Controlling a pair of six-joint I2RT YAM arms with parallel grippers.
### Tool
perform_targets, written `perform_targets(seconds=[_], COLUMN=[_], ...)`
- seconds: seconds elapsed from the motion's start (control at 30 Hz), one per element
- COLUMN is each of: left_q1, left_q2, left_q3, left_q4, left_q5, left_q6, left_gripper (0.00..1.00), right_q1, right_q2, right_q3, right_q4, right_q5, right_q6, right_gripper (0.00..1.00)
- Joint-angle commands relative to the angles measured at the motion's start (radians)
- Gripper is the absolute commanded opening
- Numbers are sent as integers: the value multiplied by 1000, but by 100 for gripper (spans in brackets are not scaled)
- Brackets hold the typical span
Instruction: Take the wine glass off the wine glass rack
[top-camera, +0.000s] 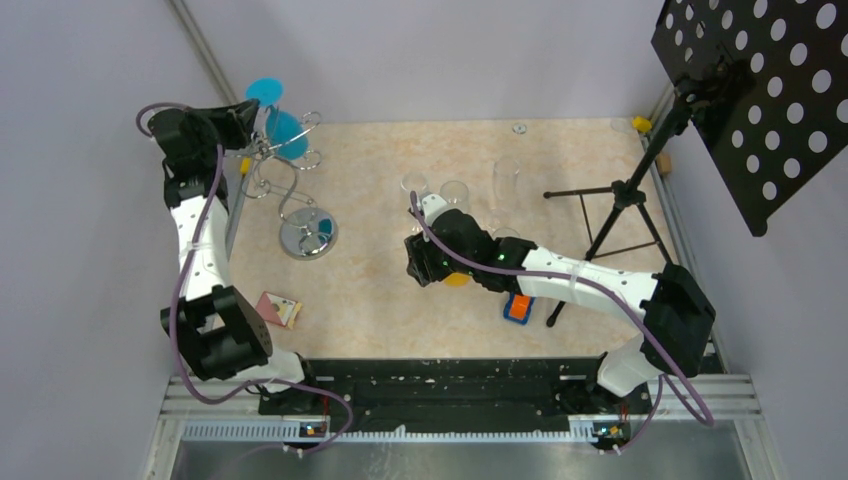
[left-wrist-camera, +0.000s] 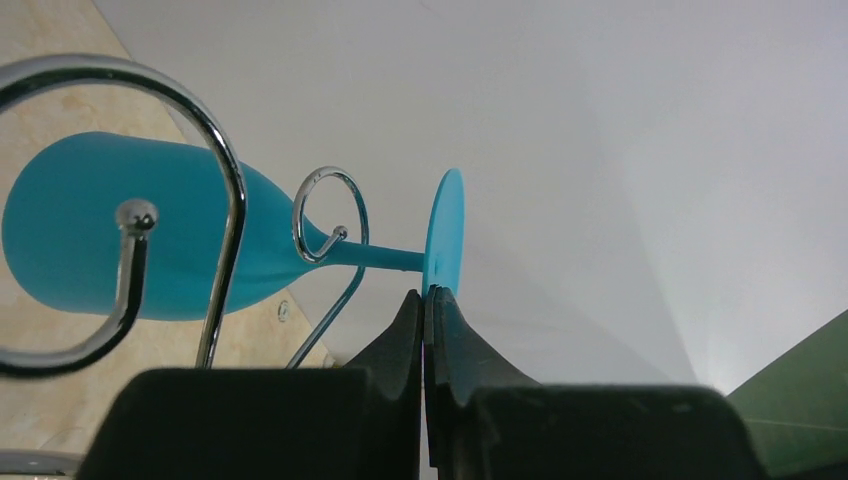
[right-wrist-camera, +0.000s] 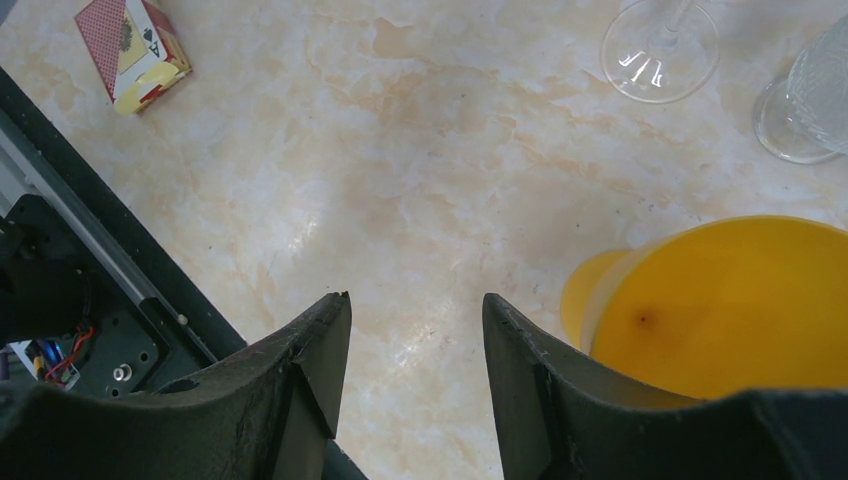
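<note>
The blue wine glass hangs upside down on the silver wire wine glass rack at the far left. The rack's round chrome base stands on the table. In the left wrist view the glass's stem passes through a curled rack arm, with the bowl to the left. My left gripper is shut on the rim of the glass's round foot; it also shows in the top view. My right gripper is open and empty over the table's middle.
A yellow cup lies beside my right fingers. Clear glasses stand behind it. A black tripod with a perforated board is at the right. A card box lies near left, and an orange and blue item under the right arm.
</note>
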Motion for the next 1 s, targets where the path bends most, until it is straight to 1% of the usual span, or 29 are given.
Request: perform_targets(seconds=[0.0, 0.2, 0.4, 0.5, 0.6, 0.7, 0.73, 0.97], left_q1=[18, 37, 55, 59, 65, 68, 68, 70], left_q2=[-99, -121, -145, -174, -185, -141, -125, 28], left_q3=[25, 20, 5, -32, -70, -37, -29, -3], left_q4=[-32, -45, -94, -92, 27, 84, 129, 533], left_q5=[-47, -67, -96, -165, -213, -218, -210, -29], left_q6=[37, 27, 33, 12, 1, 36, 43, -20], left_gripper=[0, 0, 0, 0, 0, 0, 0, 0], right_q1=[13, 13, 13, 14, 14, 13, 13, 13], right_q2=[-41, -44, -52, -52, -54, -58, -59, -63], right_q3=[13, 15, 8, 8, 6, 3, 2, 0], right_q4=[27, 30, 32, 32, 29, 27, 27, 20], right_q5=[-7, -11, -9, -9, -7, -1, -1, 8], right_q6=[13, 15, 19, 18, 19, 18, 18, 16], right_gripper=[53, 52, 52, 52, 52, 52, 52, 52])
